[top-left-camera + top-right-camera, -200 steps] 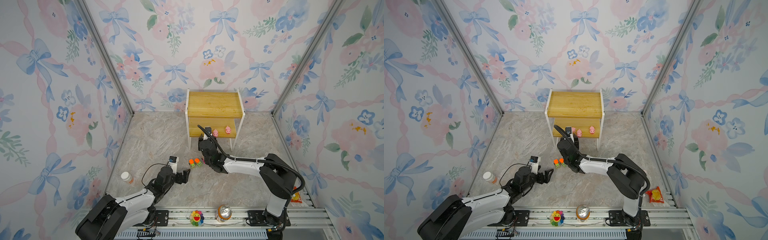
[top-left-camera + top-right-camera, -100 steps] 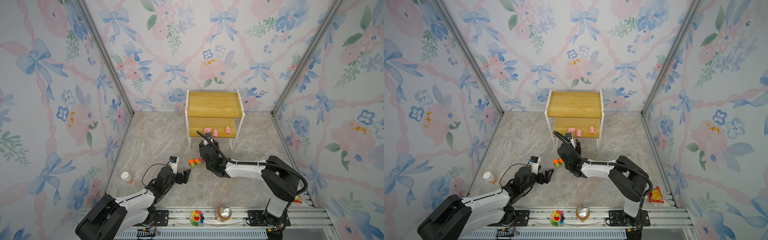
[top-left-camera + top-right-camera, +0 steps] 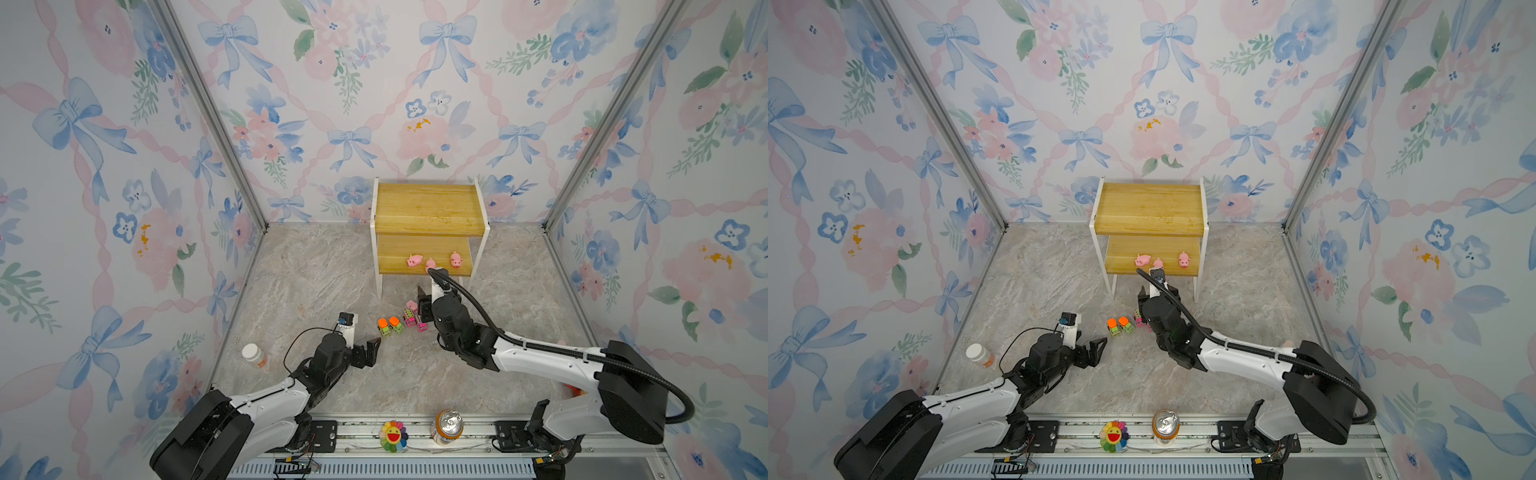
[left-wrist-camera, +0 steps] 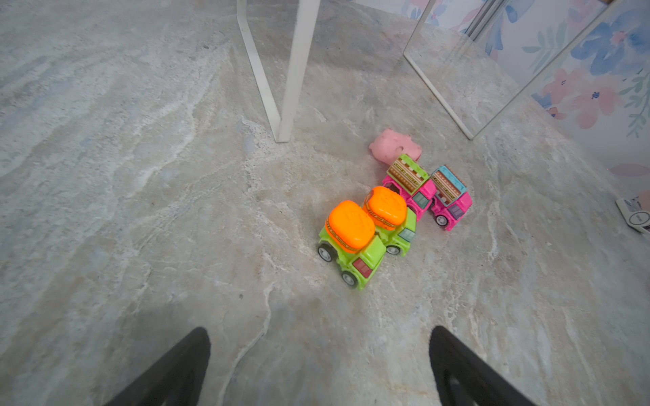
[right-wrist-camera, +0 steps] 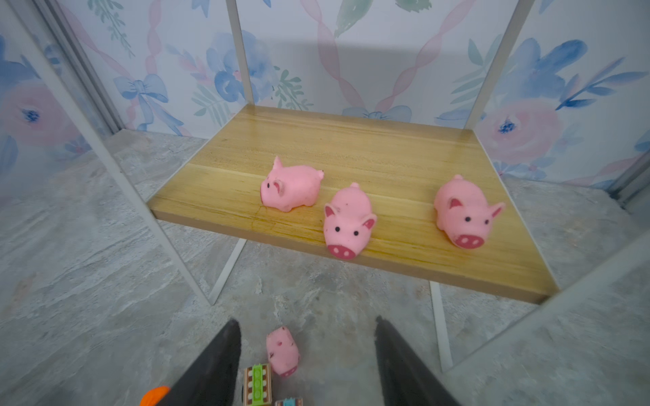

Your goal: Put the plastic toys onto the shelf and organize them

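At far left, bottle (image 3: 253, 354): on the floor by the left wall, well apart from the toys.
Left gripper (image 4: 318, 337): fingers spread wide, holding nothing; low over the floor, pointed at the trucks and stopped short of them.
Green trucks (image 4: 348, 242): two with orange tops, on the floor, side by side and touching.
Pink trucks (image 4: 411, 186): two with striped tops, on the floor just right of the green pair; the nearer one touches a green truck.
Floor pig (image 5: 283, 351): on the floor just behind the pink trucks, in front of the shelf legs.
Right gripper (image 5: 306, 321): fingers apart, gripping nothing; the floor pig shows between them, untouched.
Shelf (image 3: 430, 208): two yellow boards on a white frame, standing at the back wall.
Shelf pigs (image 5: 292, 186): three on the lower board near its front edge; the left one is turned sideways, the middle and right ones face forward.
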